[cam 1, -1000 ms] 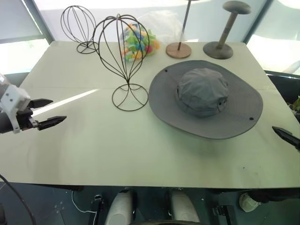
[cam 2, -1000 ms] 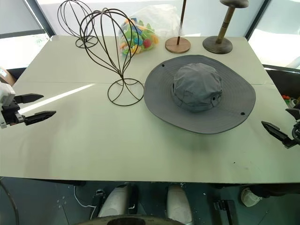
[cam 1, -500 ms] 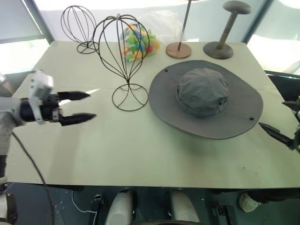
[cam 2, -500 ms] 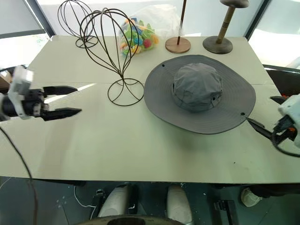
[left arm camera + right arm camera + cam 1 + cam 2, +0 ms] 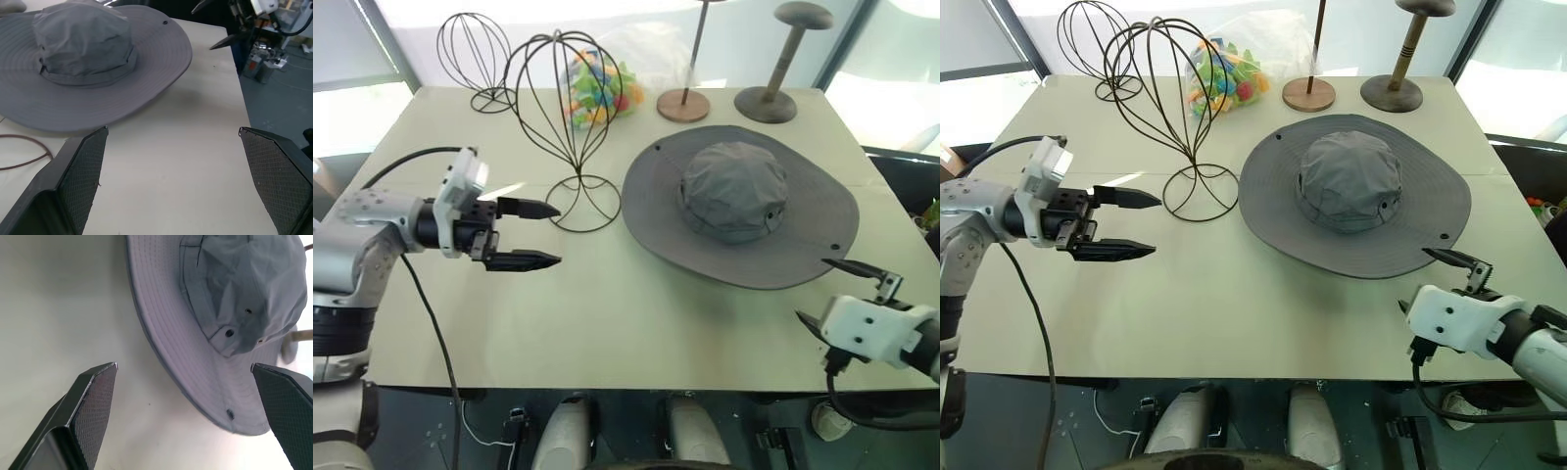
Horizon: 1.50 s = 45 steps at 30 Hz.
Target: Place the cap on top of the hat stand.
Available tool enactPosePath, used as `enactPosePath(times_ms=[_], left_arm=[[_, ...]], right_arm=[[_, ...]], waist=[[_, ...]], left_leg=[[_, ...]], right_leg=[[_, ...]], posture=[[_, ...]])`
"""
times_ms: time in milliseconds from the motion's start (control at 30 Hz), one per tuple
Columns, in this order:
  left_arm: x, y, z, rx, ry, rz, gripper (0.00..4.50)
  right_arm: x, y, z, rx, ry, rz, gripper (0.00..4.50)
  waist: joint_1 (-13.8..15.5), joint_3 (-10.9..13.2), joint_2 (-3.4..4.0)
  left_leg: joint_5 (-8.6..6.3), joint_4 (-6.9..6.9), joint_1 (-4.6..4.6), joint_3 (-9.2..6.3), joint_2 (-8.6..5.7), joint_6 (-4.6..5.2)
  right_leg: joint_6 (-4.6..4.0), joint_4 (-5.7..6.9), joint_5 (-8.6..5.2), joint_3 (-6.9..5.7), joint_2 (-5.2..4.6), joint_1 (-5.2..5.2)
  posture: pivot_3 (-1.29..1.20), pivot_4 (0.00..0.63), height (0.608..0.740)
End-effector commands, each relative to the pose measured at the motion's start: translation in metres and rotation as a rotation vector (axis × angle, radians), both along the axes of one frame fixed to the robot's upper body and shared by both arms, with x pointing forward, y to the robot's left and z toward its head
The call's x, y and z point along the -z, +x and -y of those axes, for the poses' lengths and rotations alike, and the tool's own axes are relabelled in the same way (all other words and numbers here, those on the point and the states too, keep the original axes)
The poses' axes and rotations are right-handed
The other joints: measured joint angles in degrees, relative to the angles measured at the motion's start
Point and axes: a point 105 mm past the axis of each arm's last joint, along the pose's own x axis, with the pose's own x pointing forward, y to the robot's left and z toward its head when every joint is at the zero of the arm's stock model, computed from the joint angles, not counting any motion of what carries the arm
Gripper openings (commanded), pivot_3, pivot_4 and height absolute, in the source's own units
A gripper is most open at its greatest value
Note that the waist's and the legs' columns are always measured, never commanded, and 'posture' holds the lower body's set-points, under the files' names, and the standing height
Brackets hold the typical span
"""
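The grey wide-brimmed cap (image 5: pixel 739 201) lies crown up on the pale table, right of centre. The hat stand (image 5: pixel 580 164), the taller dark wire one, stands upright just left of the cap with nothing on its head. My left gripper (image 5: pixel 558 235) hovers left of the stand's ring base, pointing right, open and empty. In the left wrist view the cap (image 5: pixel 83 54) lies beyond the open left gripper (image 5: pixel 172 129). My right gripper (image 5: pixel 811 289) is open and empty, just off the cap's near right brim. The right wrist view has that brim (image 5: pixel 195 377) between its fingers (image 5: pixel 93 396).
A smaller wire stand (image 5: pixel 475 49) stands at the back left. A clear bag of colourful toys (image 5: pixel 597 83) sits behind the hat stand. A thin rod on a round base (image 5: pixel 685 103) and a brown mushroom-topped stand (image 5: pixel 783 69) stand at the back right. The table's front edge (image 5: pixel 607 382) is near.
The left gripper swung right, from the table's left edge to beside the stand's base. The right gripper came in from the right edge towards the cap's brim and rolled. Both stayed open.
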Motion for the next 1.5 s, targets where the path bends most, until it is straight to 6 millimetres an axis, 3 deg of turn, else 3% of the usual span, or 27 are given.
enactPosePath(times_ms=[33, 300, 567, 767, 867, 1033, 1067, 1233, 1300, 1400, 1500], left_arm=[[-0.013, 0.001, 0.002, 0.008, -0.024, 0.034, 4.50], [-0.016, 0.001, 0.012, 0.035, -0.037, 0.043, 4.50], [-0.018, 0.000, 0.013, 0.032, -0.032, 0.053, 4.50], [-0.022, 0.000, 0.014, 0.024, -0.035, 0.071, 4.50], [-0.028, 0.001, 0.013, 0.006, -0.046, 0.081, 4.50], [-0.028, 0.001, 0.011, -0.014, -0.043, 0.086, 4.50], [-0.028, 0.001, 0.010, -0.020, -0.045, 0.088, 4.50], [-0.031, 0.000, 0.008, -0.055, -0.066, 0.096, 4.50], [-0.033, 0.000, 0.005, -0.083, -0.075, 0.106, 4.50], [-0.037, 0.001, -0.001, -0.122, -0.095, 0.115, 4.50], [-0.044, 0.002, -0.013, -0.189, -0.119, 0.143, 4.50]], right_arm=[[0.005, 0.011, 0.009, 0.018, -0.068, 0.043, 4.47], [0.039, 0.043, 0.015, 0.020, -0.110, 0.066, 4.47], [0.046, 0.083, 0.009, 0.028, -0.091, 0.119, 4.47], [0.053, 0.098, 0.005, 0.016, -0.077, 0.115, 4.47], [0.053, 0.099, 0.003, 0.015, -0.047, 0.113, 3.19], [0.052, 0.096, -0.002, 0.035, 0.077, 0.094, 0.55], [0.049, 0.095, -0.004, 0.048, 0.127, 0.093, 0.04], [0.018, 0.097, -0.001, 0.145, 0.345, 0.138, 0.01], [-0.008, 0.101, -0.009, 0.152, 0.562, 0.140, 0.01], [-0.045, 0.107, -0.015, 0.127, 0.731, 0.154, 0.01], [-0.106, 0.125, -0.022, 0.064, 0.860, 0.201, 0.01]], waist=[[0.07, 0.00, 0.00], [0.05, 0.01, -0.01], [-0.05, 0.02, 0.01], [-0.04, 0.01, 0.00], [-0.01, 0.01, 0.00], [-0.03, 0.01, 0.00], [-0.03, 0.01, 0.00], [0.01, 0.01, 0.01], [-0.10, 0.02, 0.02], [-0.15, 0.05, 0.06], [-0.39, 0.18, 0.27]], left_leg=[[0.00, 0.00, -0.01, 0.00, 0.00, 0.00], [0.00, 0.03, -0.02, 0.01, -0.03, 0.00], [0.00, 0.03, -0.01, 0.00, -0.01, 0.00], [0.00, 0.04, -0.03, 0.00, -0.02, 0.00], [0.00, 0.04, -0.02, -0.01, -0.01, 0.00], [0.00, 0.04, -0.03, -0.01, -0.01, 0.00], [0.00, 0.04, -0.03, -0.01, -0.01, 0.00], [0.00, 0.04, -0.03, -0.02, -0.01, 0.00], [0.00, 0.04, -0.03, -0.05, 0.00, 0.00], [0.00, 0.04, -0.03, -0.06, 0.01, 0.00], [0.00, 0.04, -0.04, -0.01, 0.02, 0.00]], right_leg=[[0.00, 0.00, 0.00, 0.00, 0.00, -0.01], [0.00, 0.01, 0.00, 0.00, -0.03, -0.01], [-0.01, 0.02, 0.00, 0.01, 0.00, -0.03], [-0.01, 0.02, 0.00, 0.01, -0.01, -0.03], [-0.01, 0.04, 0.00, 0.01, 0.00, -0.03], [0.00, 0.04, 0.00, 0.01, 0.00, -0.04], [-0.01, 0.04, 0.00, 0.01, 0.00, -0.04], [0.00, 0.05, 0.00, 0.02, -0.01, -0.04], [0.00, 0.06, 0.00, 0.01, -0.01, -0.04], [-0.01, 0.10, 0.01, 0.00, 0.00, -0.06], [-0.01, 0.12, 0.01, 0.03, -0.01, -0.14]], posture=[[0.00, 0.150, 0.739], [0.00, 0.150, 0.739], [0.00, 0.150, 0.739], [0.00, 0.150, 0.739], [0.00, 0.150, 0.739], [0.00, 0.150, 0.739], [0.00, 0.150, 0.739], [0.00, 0.150, 0.739], [0.00, 0.150, 0.739], [0.00, 0.150, 0.739], [0.00, 0.150, 0.739]])
